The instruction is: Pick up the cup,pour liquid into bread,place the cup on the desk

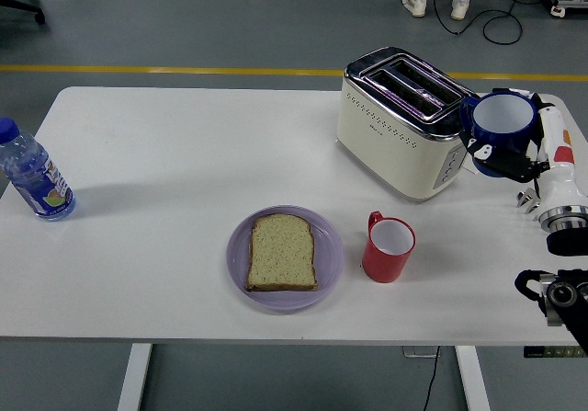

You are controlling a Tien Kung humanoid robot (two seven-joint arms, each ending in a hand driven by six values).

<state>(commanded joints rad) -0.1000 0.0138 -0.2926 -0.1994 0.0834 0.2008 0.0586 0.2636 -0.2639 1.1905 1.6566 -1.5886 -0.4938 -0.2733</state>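
Pickup done: blue cup (pixel 502 121) gripped in right robot hand (pixel 511 158), fingers wrapped around its lower body, held upright and clear of the tabletop (pixel 165 154) at about 3 o'clock, just beside the toaster (pixel 409 121) on its right end. Pour not yet done; placing back on tabletop also left. Bread (pixel 282 252) lying flat on purple plate (pixel 237 255) at about 6 o'clock, well apart from the held cup, looks dry, no visible liquid on it. Red cup (pixel 388 247) standing untouched just right of plate, between plate and robot hand's path, possible obstacle when carrying over. Water bottle (pixel 33 176) at 9 o'clock near left edge, not involved. Judged early in task: roughly first step of three complete, carry toward 6 o'clock and tilt over bread still needed. Inside of blue cup shows white, cannot tell whether any liquid in it. Fingertips on far side of cup hidden, handle visible on cup's left side. Right arm cut off at frame edge. Left arm not in view. Person's feet (pixel 434 2) at about 1 o'clock on the floor, body cut off.
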